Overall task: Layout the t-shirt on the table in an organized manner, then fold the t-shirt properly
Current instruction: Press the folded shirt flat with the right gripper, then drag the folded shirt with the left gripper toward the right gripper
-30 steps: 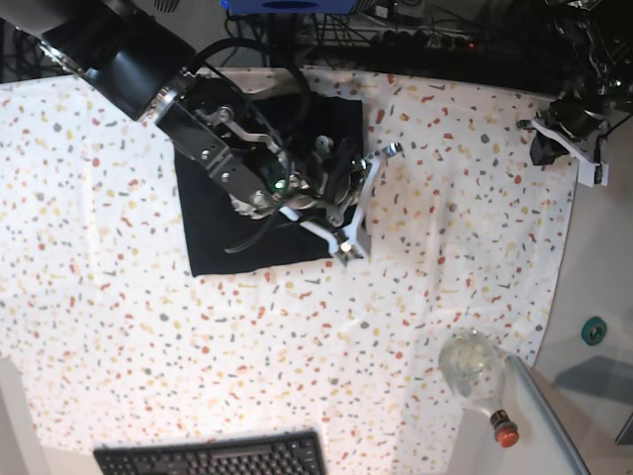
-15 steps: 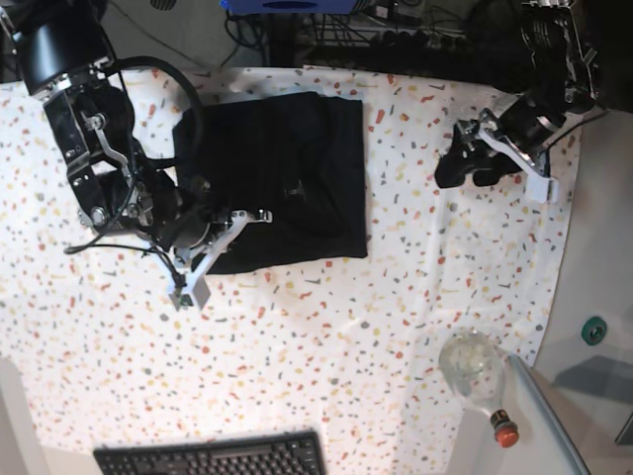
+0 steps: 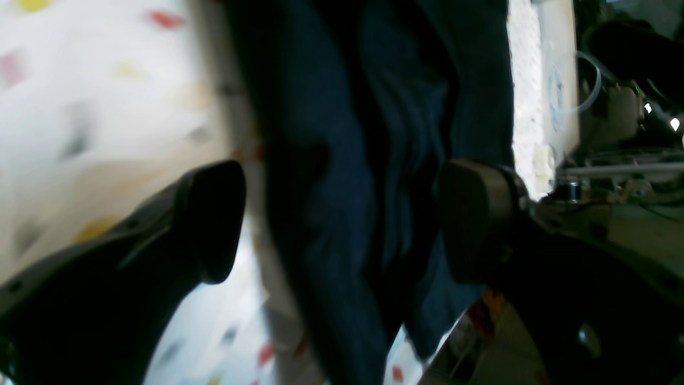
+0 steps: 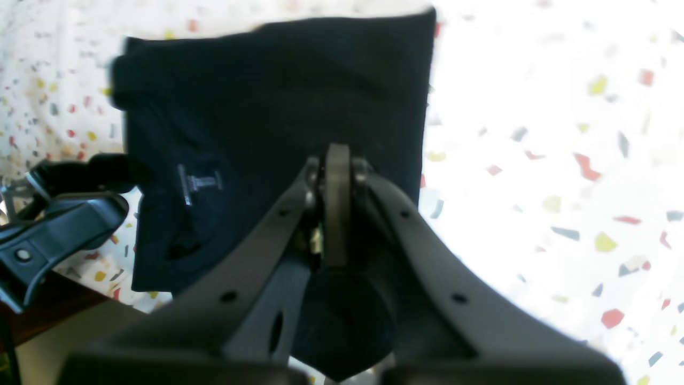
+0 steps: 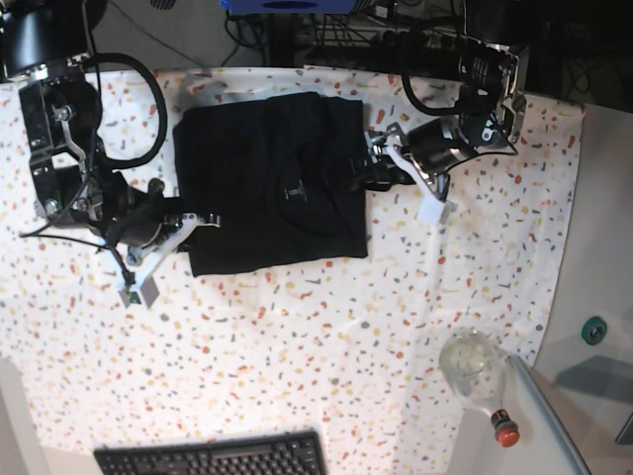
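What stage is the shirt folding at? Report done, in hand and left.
Done: the plain black fabric t-shirt lies folded into a compact rectangle on the speckled white table. In hand: the left gripper, jaws open, straddles the shirt's edge, perhaps for another fold; the right gripper sits shut at the opposite edge, holding nothing. Left: any final fold and withdrawing both arms.

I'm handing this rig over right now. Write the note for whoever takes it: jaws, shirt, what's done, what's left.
Left gripper: jaws open, straddling the right edge of the t-shirt as the base view shows it; nothing clamped.
Right gripper: jaws shut, empty, beside the shirt's opposite edge.
The shirt lies on the terrazzo-speckled table as a flat, roughly square black panel, pale label mark facing up.
Done: shirt laid out and apparently folded in to a rectangle.
Left: probably one more fold from the edge the left gripper straddles, then a check that the edges line up.
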`<state>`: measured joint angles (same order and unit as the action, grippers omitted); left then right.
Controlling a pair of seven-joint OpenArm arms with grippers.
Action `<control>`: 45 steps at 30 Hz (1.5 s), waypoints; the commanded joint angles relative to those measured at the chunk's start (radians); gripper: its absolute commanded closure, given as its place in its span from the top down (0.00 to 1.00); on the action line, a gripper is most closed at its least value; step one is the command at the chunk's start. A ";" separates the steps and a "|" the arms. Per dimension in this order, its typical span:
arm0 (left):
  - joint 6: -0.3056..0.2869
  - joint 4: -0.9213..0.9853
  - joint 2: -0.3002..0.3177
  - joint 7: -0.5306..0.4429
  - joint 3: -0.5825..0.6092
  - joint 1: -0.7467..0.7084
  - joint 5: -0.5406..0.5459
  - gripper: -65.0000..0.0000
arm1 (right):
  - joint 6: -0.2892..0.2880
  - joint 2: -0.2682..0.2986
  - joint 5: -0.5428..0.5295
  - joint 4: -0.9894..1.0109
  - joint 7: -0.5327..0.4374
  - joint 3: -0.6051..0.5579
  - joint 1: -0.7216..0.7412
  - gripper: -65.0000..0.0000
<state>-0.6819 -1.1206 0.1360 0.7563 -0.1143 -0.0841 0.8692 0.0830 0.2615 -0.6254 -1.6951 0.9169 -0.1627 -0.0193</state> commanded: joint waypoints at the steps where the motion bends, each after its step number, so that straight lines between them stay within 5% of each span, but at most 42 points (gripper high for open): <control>1: -0.006 0.004 0.001 -0.007 0.021 0.016 0.011 0.83 | -0.015 0.005 -0.007 -0.016 -0.022 0.021 0.017 0.00; 7: 0.001 0.090 0.006 -0.085 0.106 0.040 0.011 0.80 | -0.015 0.020 -0.007 -0.016 -0.022 0.117 0.003 0.00; 9: 0.001 0.103 0.009 -0.094 0.118 0.042 0.011 0.63 | -0.015 0.037 -0.007 -0.016 -0.022 0.137 -0.006 0.00; 12: 0.003 0.103 0.020 -0.091 0.126 0.063 0.011 0.10 | -0.015 0.049 -0.007 -0.013 -0.023 0.206 -0.015 0.00; 13: 0.003 0.103 0.027 -0.090 0.126 0.071 0.011 0.00 | -0.015 0.051 -0.007 -0.007 -0.023 0.234 -0.020 0.00; 17: 0.101 0.103 0.070 -0.088 0.141 0.131 0.006 0.00 | -0.024 0.051 -0.007 0.053 -0.023 0.337 -0.032 0.00; 21: 0.132 0.103 0.150 -0.088 0.341 0.263 -0.107 0.00 | -0.139 0.051 -0.007 0.091 -0.023 0.414 -0.037 0.00; 28: 0.130 0.101 0.176 -0.099 0.835 0.541 -0.592 0.00 | -0.168 0.051 -0.007 0.111 -0.022 0.455 -0.049 0.00; 32: 0.130 0.109 0.118 -0.194 0.971 0.611 -0.822 0.00 | -0.168 0.051 -0.006 0.120 -0.022 0.455 -0.058 0.00; 37: 0.130 0.228 0.001 -0.383 0.990 0.648 -1.072 0.00 | -0.168 0.051 -0.006 0.223 -0.061 0.455 -0.060 0.00; 42: 0.141 0.371 -0.106 -0.597 0.996 0.674 -1.189 0.00 | -0.167 0.051 -0.006 0.257 -0.118 0.455 -0.095 0.00; 45: 0.199 0.435 -0.149 -0.729 0.999 0.688 -1.250 0.00 | -0.167 0.052 -0.004 0.295 -0.121 0.455 -0.101 0.00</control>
<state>-0.4988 -0.6720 -0.0040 0.0372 0.8883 0.5686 -0.3855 -0.0799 0.2966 -0.6247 -1.3861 0.8097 0.2863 -0.1291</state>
